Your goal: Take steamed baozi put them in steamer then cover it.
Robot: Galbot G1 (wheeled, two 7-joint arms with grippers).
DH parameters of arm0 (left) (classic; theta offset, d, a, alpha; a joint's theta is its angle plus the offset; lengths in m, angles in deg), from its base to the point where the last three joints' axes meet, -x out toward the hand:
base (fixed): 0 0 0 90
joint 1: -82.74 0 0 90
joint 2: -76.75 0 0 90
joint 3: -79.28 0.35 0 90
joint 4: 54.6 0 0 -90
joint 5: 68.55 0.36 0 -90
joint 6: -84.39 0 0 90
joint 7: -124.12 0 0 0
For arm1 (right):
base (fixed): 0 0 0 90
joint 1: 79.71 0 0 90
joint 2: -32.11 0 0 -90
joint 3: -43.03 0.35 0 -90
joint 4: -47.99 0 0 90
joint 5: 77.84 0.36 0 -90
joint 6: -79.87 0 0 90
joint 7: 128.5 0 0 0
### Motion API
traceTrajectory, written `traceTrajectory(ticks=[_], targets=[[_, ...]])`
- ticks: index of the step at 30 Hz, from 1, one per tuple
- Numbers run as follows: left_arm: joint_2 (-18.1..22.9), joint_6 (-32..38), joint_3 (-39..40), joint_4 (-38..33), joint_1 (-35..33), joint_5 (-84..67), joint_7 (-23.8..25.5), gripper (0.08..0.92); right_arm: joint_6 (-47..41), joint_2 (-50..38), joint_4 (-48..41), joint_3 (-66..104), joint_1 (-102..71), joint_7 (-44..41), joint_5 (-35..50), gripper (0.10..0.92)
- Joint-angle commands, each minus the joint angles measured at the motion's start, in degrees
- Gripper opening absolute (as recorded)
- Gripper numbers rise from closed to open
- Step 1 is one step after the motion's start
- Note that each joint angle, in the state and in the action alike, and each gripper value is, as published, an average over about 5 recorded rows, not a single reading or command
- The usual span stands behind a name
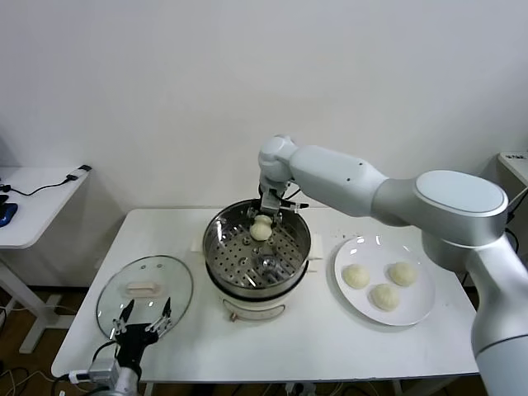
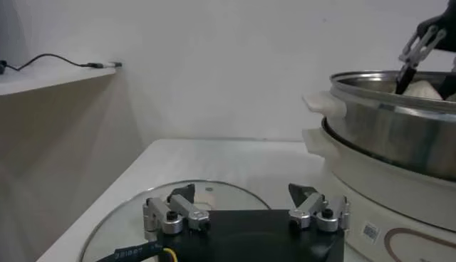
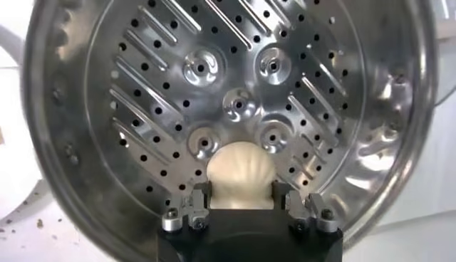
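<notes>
Right gripper [image 1: 262, 216] sits low in our steamer [image 1: 290, 266], jaws slightly apart either side of a baozi [image 3: 240, 173] on the tray; whether they grip it we cannot tell. Three baozi [image 1: 384, 287] remain on the plate [image 1: 420, 313]. Cover [image 1: 140, 290] lies on the table, not yet on. Left gripper [image 2: 246, 212] waits open above the cover.

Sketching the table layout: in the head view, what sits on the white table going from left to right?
Glass cover with the left pincer at its near edge → steamer, one baozi inside at the right pincer → white plate with three baozi.
</notes>
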Motion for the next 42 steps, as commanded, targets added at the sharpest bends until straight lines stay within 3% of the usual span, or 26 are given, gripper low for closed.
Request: traceTrajectory(ticks=[1,6,12,16,18,24,31,35,42], targets=[[0.0,0.0,0.0,-0.3,-0.1,-0.1,-0.1,0.823,1.5,1.3,-2.9,0.9,-1.2,2.0,0.2,0.702],[0.2,-0.1,-0.1,-1.0,-0.2,0.0,0.0,0.823,1.5,-1.5,1.8,-0.1,4.4,-0.3,6.8,0.81],[0.6,-0.1,0.2,-1.9,-0.7,0.3,0.1,0.823,0.6,-6.7,5.3,-6.8,16.5,-6.6,26.0,0.822],[0.6,0.0,0.1,-2.1,-1.0,0.2,0.1,0.823,-9.9,-13.4,8.6,-16.3,24.5,-10.1,46.2,0.823],[0.5,0.0,0.0,-2.1,-1.0,0.1,0.0,0.823,-17.0,-18.0,10.7,-20.3,27.0,-11.1,52.1,0.823],[0.3,0.2,-0.2,-2.1,-0.8,-0.3,-0.1,0.823,-34.4,-31.6,22.6,-32.0,30.5,-7.0,53.1,0.823],[0.4,0.3,-0.2,-2.3,-0.8,-0.4,-0.1,0.823,-48.3,-41.3,35.4,-35.5,24.4,0.1,52.8,0.823],[0.2,0.4,-0.3,-2.2,-1.0,-0.4,-0.1,0.823,-52.7,-42.9,34.6,-31.2,16.7,4.1,50.6,0.823],[0.4,0.8,-0.1,-2.2,-1.5,-0.2,-0.1,0.823,-54.1,-40.0,25.6,-21.8,5.3,6.1,45.9,0.823]])
